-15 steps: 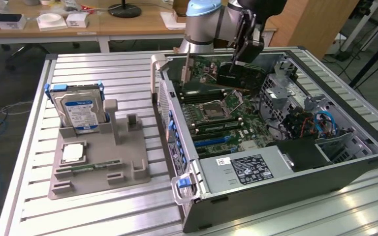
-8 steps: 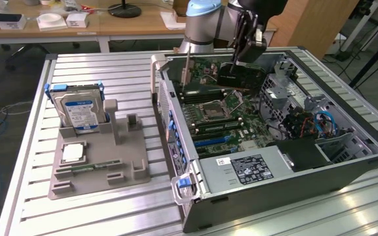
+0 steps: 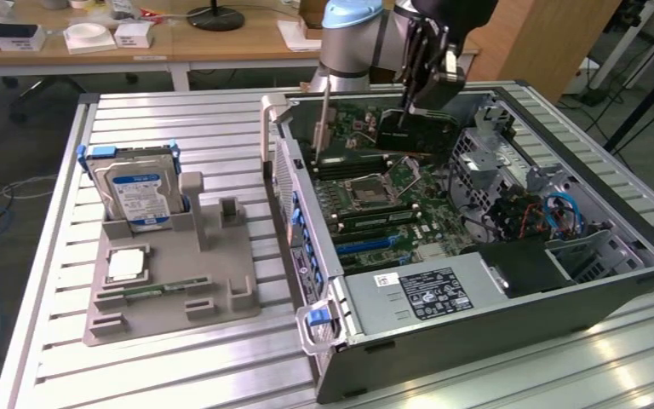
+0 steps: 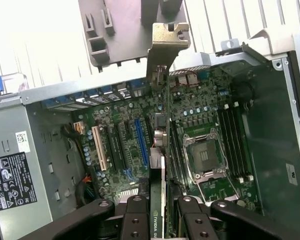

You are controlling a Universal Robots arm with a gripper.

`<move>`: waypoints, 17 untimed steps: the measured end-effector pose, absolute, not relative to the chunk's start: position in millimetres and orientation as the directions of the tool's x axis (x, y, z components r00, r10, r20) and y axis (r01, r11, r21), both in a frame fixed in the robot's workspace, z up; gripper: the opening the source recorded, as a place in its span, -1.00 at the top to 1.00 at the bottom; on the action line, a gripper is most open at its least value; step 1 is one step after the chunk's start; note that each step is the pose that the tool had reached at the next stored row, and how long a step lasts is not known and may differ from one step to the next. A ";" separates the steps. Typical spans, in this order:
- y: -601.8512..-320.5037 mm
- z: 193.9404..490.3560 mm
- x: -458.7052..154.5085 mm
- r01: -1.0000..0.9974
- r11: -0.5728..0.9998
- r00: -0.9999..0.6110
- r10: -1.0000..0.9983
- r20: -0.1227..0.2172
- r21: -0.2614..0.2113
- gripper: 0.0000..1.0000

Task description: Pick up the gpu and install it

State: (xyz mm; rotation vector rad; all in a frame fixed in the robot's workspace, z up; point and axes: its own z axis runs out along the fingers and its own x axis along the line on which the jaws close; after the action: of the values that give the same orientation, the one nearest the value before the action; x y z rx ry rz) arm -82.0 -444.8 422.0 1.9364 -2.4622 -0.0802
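Gripper pinches the gpu, upper centre of frame, over the motherboard in the open case — off-line descent likely jams it, or its bracket snags.

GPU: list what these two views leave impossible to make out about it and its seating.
1. Wrist view: the gpu is edge-on, so its faces are hidden; its held end is cut off by the frame edge at the end effector.
2. Exterior view: the gpu's connector edge is hidden behind the card itself, so contact with the motherboard cannot be told.
3. Exterior view: power supply label print is too small to read.
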 end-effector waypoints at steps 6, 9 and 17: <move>-444.7 421.5 -81.8 -0.982 0.183 -0.184 -0.983 -0.025 0.045 0.47; -444.7 421.3 -81.6 -0.987 0.156 -0.157 -0.987 -0.025 0.045 0.47; -444.6 420.7 -80.7 -0.995 0.087 -0.088 -0.996 -0.025 0.045 0.47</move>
State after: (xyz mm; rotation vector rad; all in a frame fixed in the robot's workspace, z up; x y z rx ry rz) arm -80.7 -444.6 420.7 2.1137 -2.3067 -0.0789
